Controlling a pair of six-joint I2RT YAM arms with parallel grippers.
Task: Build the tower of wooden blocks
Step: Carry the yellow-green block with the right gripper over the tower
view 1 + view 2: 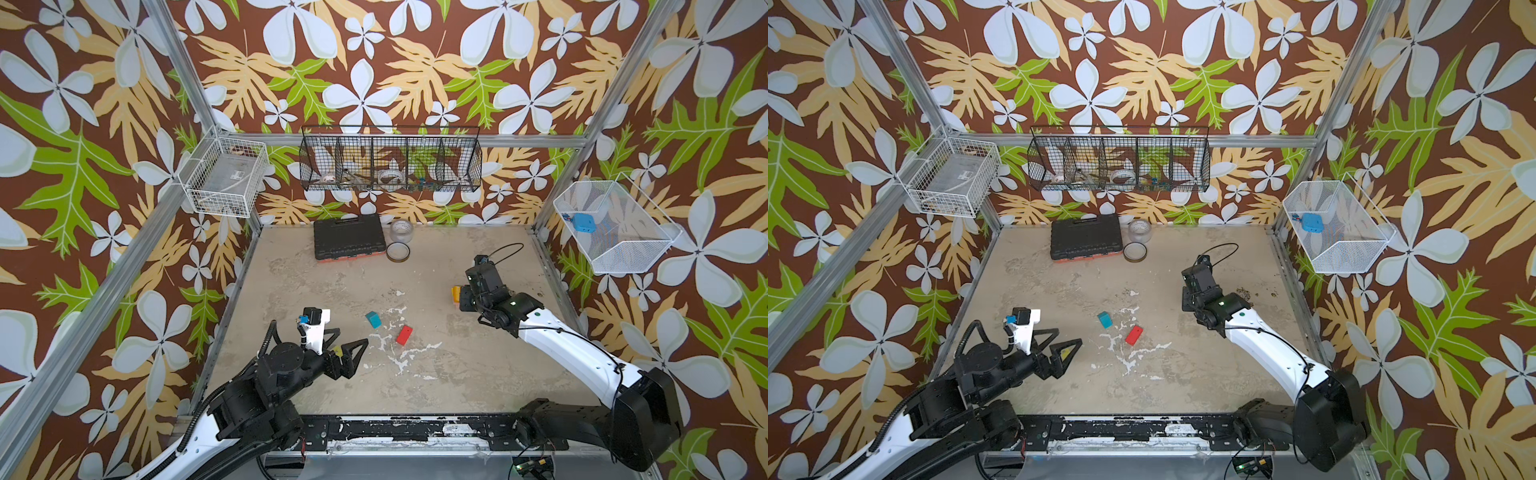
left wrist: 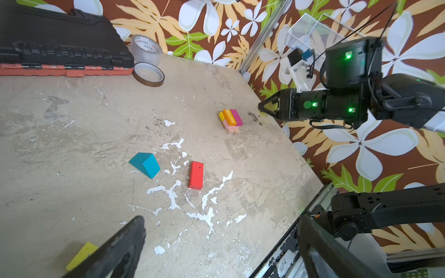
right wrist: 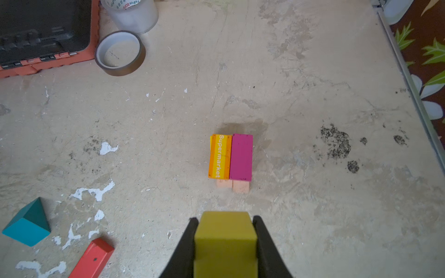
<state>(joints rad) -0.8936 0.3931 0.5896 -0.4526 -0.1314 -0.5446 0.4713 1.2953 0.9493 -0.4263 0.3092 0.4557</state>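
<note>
Tower [image 3: 230, 157] stands half built, well apart from the case [image 1: 348, 239], to its right and nearer the robot in a top view. Its orange and magenta bars lie flat side by side on pale pink blocks, long axes parallel, roughly crosswise to the case's orange edge and end-on to the right gripper [image 3: 225, 217]. That claw hovers short of the tower, jaws drawn close around an olive-yellow block. The left gripper [image 1: 353, 336] is spread wide. The wedge [image 1: 373, 319] and red block [image 1: 404, 335] lie loose, nearer the robot than the case.
</note>
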